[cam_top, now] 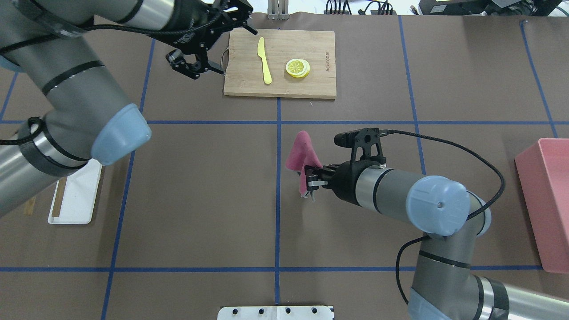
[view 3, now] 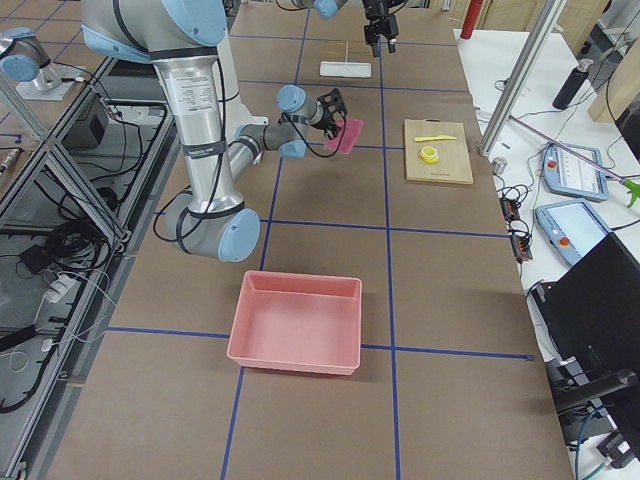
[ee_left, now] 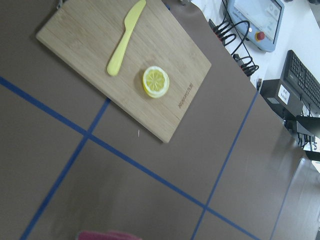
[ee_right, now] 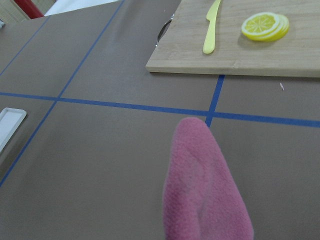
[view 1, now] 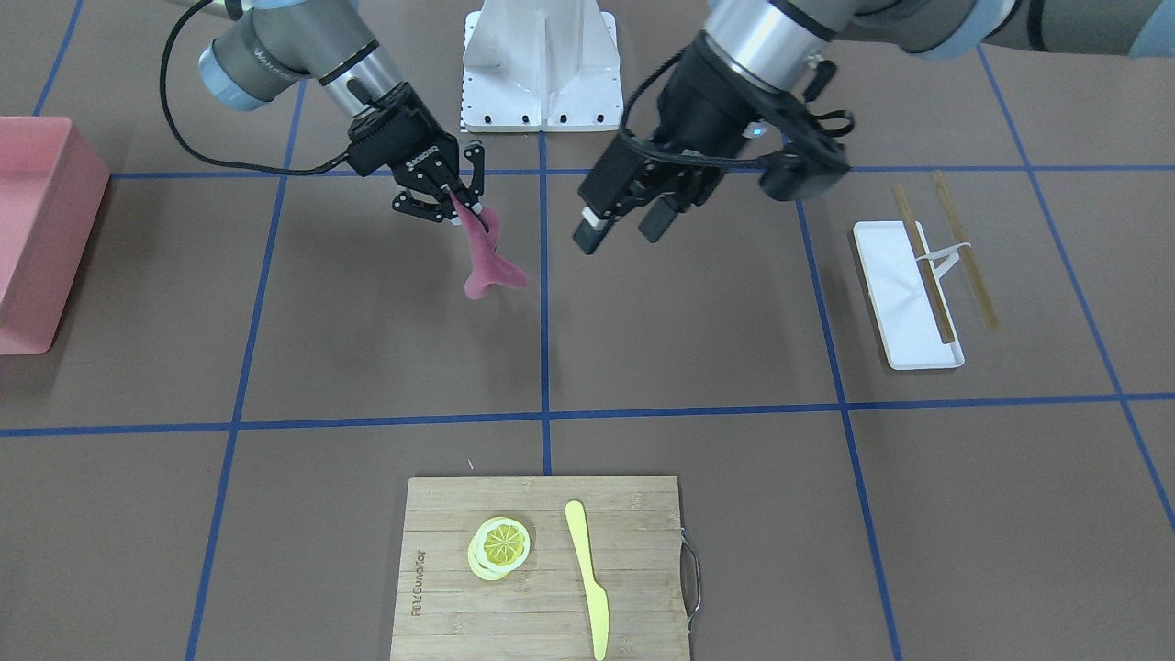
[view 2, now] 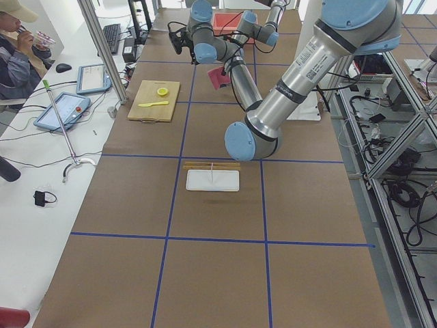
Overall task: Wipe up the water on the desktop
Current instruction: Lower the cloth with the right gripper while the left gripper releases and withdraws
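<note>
The desktop [view 1: 698,330] is a matte brown surface with a grid of blue tape lines; I see no water on it. My right gripper [view 1: 450,197] is shut on a pink cloth [view 1: 486,262], which hangs from it near the middle tape line. I cannot tell whether its lower end touches the surface. The cloth also shows in the overhead view [cam_top: 302,153] and fills the bottom of the right wrist view [ee_right: 205,190]. My left gripper [view 1: 624,229] is open and empty, raised above the desktop beside the cloth.
A bamboo cutting board [view 1: 542,569] with lemon slices [view 1: 500,546] and a yellow knife [view 1: 587,578] lies on the operators' side. A white tray [view 1: 904,294] with chopsticks [view 1: 964,248] lies on my left. A pink bin [view 1: 37,229] stands on my right.
</note>
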`<move>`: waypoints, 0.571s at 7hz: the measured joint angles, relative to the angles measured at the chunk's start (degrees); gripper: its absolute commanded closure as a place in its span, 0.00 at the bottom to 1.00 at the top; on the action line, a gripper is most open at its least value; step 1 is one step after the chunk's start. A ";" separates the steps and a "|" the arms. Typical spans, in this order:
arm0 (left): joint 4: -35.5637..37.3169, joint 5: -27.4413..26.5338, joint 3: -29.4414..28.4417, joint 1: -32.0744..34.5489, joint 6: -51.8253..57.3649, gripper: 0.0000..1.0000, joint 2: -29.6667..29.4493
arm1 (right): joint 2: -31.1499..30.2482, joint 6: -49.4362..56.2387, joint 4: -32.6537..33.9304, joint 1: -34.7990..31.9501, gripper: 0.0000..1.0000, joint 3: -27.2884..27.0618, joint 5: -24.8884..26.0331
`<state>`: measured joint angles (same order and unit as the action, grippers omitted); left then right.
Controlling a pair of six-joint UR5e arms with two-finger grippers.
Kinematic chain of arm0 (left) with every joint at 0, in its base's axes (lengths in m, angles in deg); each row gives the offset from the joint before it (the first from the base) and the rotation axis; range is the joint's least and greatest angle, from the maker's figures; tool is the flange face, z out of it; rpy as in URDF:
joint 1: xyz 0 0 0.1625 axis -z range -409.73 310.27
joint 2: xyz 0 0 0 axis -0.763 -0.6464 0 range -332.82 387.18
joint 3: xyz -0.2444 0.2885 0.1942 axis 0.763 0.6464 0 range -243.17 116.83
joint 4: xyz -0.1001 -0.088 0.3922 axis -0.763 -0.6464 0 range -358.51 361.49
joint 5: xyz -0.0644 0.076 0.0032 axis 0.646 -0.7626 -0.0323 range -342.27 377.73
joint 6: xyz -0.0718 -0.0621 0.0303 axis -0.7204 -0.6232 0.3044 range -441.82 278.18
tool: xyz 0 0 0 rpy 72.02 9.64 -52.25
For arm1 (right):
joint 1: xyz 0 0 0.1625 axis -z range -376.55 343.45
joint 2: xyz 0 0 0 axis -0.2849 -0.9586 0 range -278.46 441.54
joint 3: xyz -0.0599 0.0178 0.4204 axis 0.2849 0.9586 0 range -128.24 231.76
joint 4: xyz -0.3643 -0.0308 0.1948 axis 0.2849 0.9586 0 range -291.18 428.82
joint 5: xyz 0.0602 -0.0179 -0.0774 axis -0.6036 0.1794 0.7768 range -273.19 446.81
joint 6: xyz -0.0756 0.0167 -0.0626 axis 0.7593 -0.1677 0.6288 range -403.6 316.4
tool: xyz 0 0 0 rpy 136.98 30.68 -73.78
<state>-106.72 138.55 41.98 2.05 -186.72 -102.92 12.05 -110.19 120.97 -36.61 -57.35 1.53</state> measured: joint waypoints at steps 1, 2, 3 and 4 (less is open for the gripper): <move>-0.09 0.86 1.01 2.67 1.80 0.03 3.16 | 2.39 -3.90 4.90 2.09 1.00 -0.26 -0.46; -0.16 1.23 1.46 4.52 3.02 0.03 5.55 | 3.39 -5.64 8.56 3.18 1.00 -0.44 -3.27; -0.18 1.47 1.77 6.12 3.55 0.03 7.68 | 3.27 -6.21 13.26 2.49 1.00 -0.92 -8.68; -0.18 1.57 1.91 7.17 3.74 0.03 9.05 | 1.84 -5.95 17.38 0.80 1.00 -1.90 -13.85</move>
<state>-106.90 140.11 43.89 9.22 -182.98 -93.87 13.90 -116.15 138.35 -35.80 -59.24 -12.32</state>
